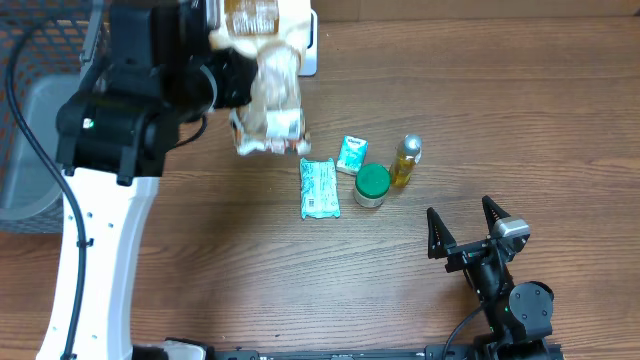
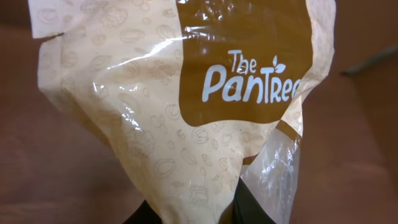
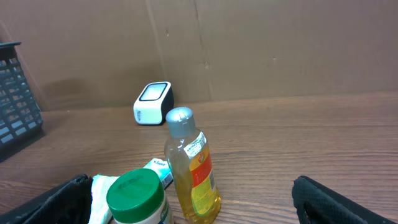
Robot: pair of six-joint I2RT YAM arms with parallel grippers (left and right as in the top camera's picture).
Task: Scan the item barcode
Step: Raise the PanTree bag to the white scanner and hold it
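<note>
Open bench (image 1: 520, 110) lies to the right of the left end effector (image 1: 228, 82); a basket (image 1: 30, 140) crowds its left. The left arm reaches over the far side, its end effector pinching the snack bag (image 1: 268, 95). The bag's logo faces the wrist camera and its long axis runs far-to-near, with the scanner (image 1: 312, 55) just behind. The right end effector (image 1: 465, 235) hovers still above the table, spread.

Cream bag (image 2: 112, 112) recorded, patterned with faint tan line drawings; brown panel lettered in white. Green lid noted on jar (image 3: 137, 196). Amber bottle (image 3: 193, 180), silver-capped. Brown wood-grain table (image 1: 520, 120).
</note>
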